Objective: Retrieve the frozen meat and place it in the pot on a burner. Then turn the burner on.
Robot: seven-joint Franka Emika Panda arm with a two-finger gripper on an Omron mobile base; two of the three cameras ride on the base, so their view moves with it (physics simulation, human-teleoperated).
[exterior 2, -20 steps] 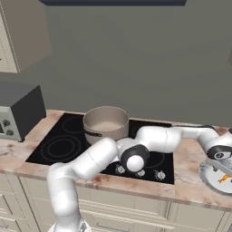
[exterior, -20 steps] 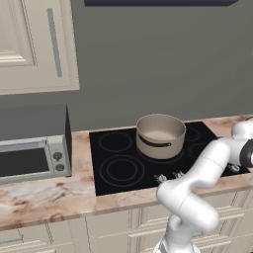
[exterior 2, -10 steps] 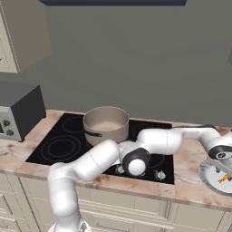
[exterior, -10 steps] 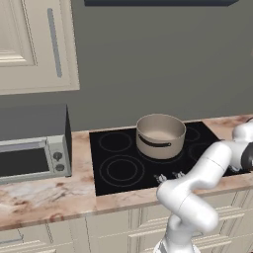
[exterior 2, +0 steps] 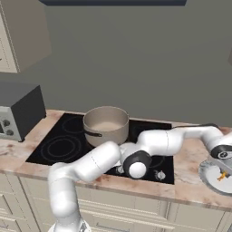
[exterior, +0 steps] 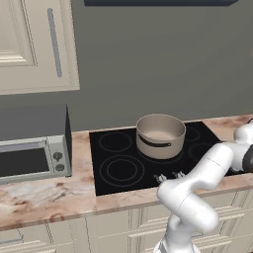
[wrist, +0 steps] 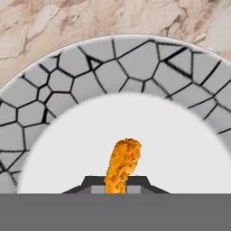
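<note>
A: Left base view first. What's there?
B: The pot (exterior: 160, 135) stands on the black cooktop (exterior: 113, 165), on the middle burner (exterior: 190, 134) zone, its dark handle facing the front edge. A toaster oven (exterior: 32, 143) sits on the desk (exterior: 44, 197) far to the left. The arm reaches off to the right edge, well away from the pot.

A: And the right base view?
B: The arm stretches right, across the front of the cooktop, and bends down over a plate (exterior 2: 209, 174) on the desk. The jaws (exterior 2: 224, 172) hang over the plate, with a small orange piece of meat (exterior 2: 221, 176) at their tips. The pot (exterior 2: 106, 124) is well to the left of them.

A: Hand view?
B: The plate (wrist: 67, 76) has a grey cracked-pattern rim and a white centre. The meat (wrist: 122, 165), an orange breaded piece, rises straight up from between the two dark tips. The jaws (wrist: 116, 187) are clamped together on its lower end. Marbled desk (wrist: 67, 22) shows beyond the plate's rim.
</note>
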